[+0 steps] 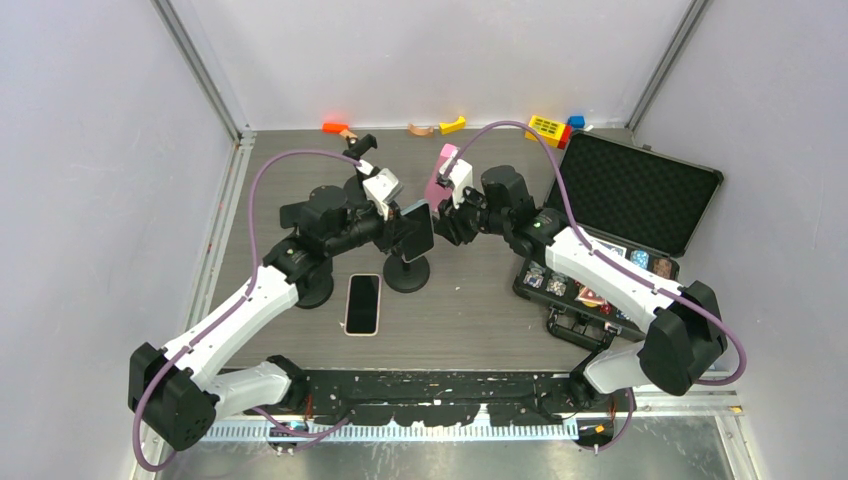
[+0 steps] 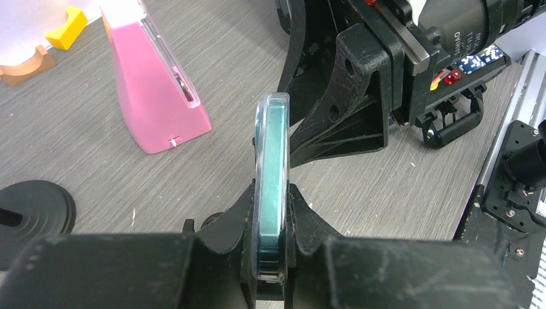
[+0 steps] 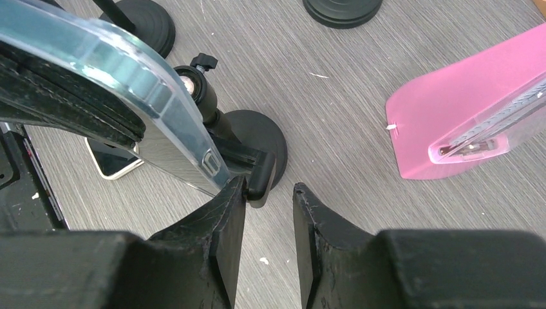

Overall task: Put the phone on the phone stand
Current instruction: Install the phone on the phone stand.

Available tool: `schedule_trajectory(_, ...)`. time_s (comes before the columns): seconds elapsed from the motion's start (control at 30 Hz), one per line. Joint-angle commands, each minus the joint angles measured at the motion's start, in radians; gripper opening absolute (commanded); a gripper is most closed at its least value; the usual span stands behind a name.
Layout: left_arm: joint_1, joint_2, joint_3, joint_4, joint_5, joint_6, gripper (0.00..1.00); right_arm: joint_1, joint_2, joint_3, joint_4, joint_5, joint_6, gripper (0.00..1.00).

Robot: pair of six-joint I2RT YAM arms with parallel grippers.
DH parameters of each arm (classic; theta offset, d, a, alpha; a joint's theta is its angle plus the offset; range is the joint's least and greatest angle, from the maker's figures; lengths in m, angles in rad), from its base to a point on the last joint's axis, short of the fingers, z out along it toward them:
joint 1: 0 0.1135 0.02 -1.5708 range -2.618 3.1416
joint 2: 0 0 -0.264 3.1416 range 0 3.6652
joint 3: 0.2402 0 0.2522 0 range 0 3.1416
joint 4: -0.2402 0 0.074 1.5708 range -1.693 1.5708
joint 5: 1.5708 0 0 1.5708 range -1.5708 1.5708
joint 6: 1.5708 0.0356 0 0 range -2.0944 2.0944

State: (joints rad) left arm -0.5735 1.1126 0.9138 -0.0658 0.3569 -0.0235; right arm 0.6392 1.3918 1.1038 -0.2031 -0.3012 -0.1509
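Observation:
A phone in a clear case is held upright in my left gripper, just above a black phone stand. In the left wrist view the fingers are shut on the phone's teal edge. My right gripper is close on the phone's right side. Its jaws stand open with nothing between them. Its left fingertip is beside the stand's black clamp arm, under the phone's lower corner. The stand's ball joint and round base show below the phone.
A second phone lies flat on the table in front of the stand. A pink object with a long slot is behind the grippers. Another black stand base is at left. An open black case with small items is at right. Toy blocks line the back wall.

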Motion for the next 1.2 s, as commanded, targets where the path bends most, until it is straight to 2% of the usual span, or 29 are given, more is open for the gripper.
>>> schedule_trajectory(0.0,0.095,0.045,-0.051,-0.341,-0.321,0.141,0.00,-0.050,-0.049,0.029,-0.191,0.047,-0.049,0.37)
schedule_trajectory(0.4,0.095,0.053,-0.043,-0.347,-0.309,0.137,0.00,-0.050,-0.014,0.074,-0.245,0.014,-0.038,0.39)
schedule_trajectory(0.83,0.095,0.054,-0.041,-0.350,-0.297,0.133,0.00,-0.050,0.057,0.215,-0.370,-0.006,-0.007,0.39)
schedule_trajectory(1.17,0.095,0.056,-0.041,-0.348,-0.280,0.131,0.00,-0.051,0.043,0.100,-0.272,-0.026,0.005,0.39)
